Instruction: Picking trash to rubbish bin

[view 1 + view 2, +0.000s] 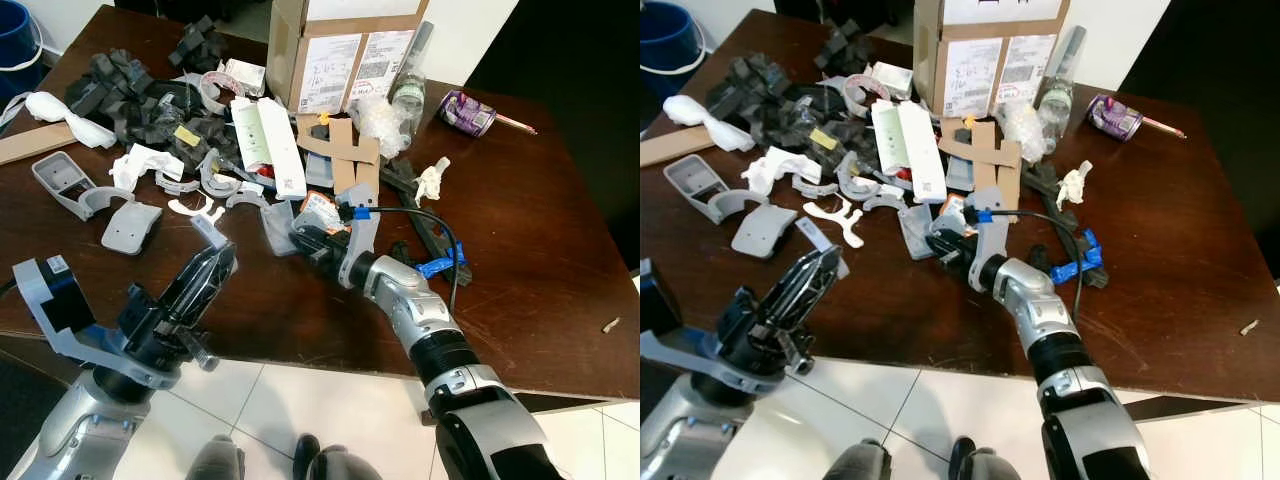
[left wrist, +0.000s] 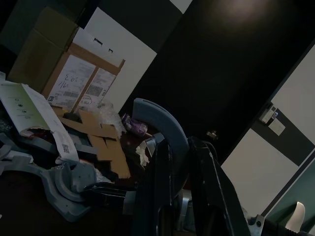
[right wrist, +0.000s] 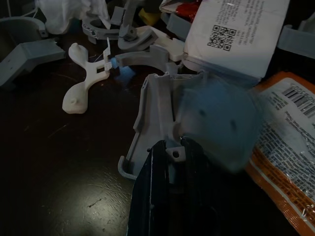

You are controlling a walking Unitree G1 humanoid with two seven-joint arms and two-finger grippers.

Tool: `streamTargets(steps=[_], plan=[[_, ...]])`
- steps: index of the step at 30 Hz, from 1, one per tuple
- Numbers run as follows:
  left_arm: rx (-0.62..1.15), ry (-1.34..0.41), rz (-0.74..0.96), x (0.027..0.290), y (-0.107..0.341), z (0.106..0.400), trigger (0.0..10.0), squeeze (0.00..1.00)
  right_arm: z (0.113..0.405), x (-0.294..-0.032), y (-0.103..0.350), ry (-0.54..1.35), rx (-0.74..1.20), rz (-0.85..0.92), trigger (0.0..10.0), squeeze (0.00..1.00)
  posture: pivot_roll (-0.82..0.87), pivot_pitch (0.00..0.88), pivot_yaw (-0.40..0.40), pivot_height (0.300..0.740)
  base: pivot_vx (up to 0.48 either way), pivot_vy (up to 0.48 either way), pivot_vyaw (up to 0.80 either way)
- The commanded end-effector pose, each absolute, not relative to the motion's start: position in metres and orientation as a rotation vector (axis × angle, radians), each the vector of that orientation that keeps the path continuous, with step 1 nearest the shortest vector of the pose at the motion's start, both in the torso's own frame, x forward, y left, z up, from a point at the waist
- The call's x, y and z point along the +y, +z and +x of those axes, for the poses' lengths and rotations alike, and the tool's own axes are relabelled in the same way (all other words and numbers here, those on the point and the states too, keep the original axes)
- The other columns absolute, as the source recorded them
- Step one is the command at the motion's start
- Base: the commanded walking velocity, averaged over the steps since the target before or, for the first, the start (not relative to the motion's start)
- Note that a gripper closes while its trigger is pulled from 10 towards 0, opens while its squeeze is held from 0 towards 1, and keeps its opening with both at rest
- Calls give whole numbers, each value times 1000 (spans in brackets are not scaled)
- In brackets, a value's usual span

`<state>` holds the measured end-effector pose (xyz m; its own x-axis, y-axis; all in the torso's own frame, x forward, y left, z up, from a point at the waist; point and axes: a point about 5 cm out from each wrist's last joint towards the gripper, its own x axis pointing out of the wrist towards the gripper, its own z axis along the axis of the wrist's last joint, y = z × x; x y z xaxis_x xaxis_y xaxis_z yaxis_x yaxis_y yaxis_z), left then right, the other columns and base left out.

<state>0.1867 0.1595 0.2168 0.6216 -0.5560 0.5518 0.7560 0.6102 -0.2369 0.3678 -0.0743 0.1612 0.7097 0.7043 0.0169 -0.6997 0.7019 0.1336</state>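
- Table (image 1: 560,290): dark wood, glossy. Clutter runs from the far left corner to abt the middle; right side mostly bare. Robot stands at the near edge.
- Cardboard box (image 1: 340,55) at the far edge, mid-table. Stiff, bulky, prob too big for one gripper; judged a two-arm job or left alone.
- White printed carton (image 1: 270,140) lying flat just in front of the box. Light, crushable; I'd pinch it across a long edge.
- Black foam-like pieces (image 1: 130,90) heaped twd the far left corner. Look soft and light, should squash under the fingers w/o slipping.
- Right gripper (image 3: 170,162) reaches in from the near edge to mid-table. Fingers pressed close, nipping a small grey plastic piece, over a grey plastic tray piece (image 3: 162,108).
- That tray piece: not in hand, lying flat on the wood, an orange wrapper (image 3: 285,128) just beside it. Looks rigid, thin-walled, light. Rim is a good hold: stiff lip, won't fold. Smooth plastic tho, so it may swivel in a two-finger pinch when lifted.
- Left gripper (image 1: 200,280) hovers over the near edge, left of the other arm. Fingers nearly together round a curved grey plastic part (image 2: 162,123); seems held, can't be sure how firmly.
- White Y-shaped plastic bit (image 3: 86,83) near the tray: small, hard, flat on the wood. Awkward; best taken by one prong.
- Crumpled white paper (image 1: 432,180) twd the right: soft, weightless, grab anywhere.
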Motion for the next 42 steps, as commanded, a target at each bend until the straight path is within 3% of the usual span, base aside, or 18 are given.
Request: streamTargets(steps=[1,10,22,25,32,33,34,35,42], plan=[[-435,-788,-504,158,212,187,10000,0,365,-82,149,746,66,167,0,0,329,247,-171,740,0,0,0],[-439,-794,-500,158,213,188,10000,0,363,-85,165,843,-44,236,0,0,333,232,-169,740,0,0,0],[-445,-796,-490,161,213,192,10000,0,362,-130,193,925,-218,384,0,0,335,213,-161,740,0,0,0],[-447,-799,-485,162,214,193,10000,0,366,-159,201,839,-284,474,0,0,334,207,-151,740,0,0,0],[-432,-820,-486,160,213,196,10000,0,377,-192,207,580,-342,632,0,0,328,198,-141,740,0,0,0],[-423,-830,-491,159,212,196,10000,0,379,-195,206,531,-342,647,3608,0,326,195,-138,740,0,0,0],[-423,-830,-491,159,212,196,10000,0,379,-195,206,531,-342,647,3608,0,326,195,-138,740,0,0,0],[-390,-858,-501,153,208,197,10000,0,382,-198,204,461,-331,668,10000,0,322,191,-133,740,0,0,0],[-284,-921,-536,133,190,204,10000,0,391,-208,191,186,-216,631,10000,0,306,174,-125,740,0,0,0]])
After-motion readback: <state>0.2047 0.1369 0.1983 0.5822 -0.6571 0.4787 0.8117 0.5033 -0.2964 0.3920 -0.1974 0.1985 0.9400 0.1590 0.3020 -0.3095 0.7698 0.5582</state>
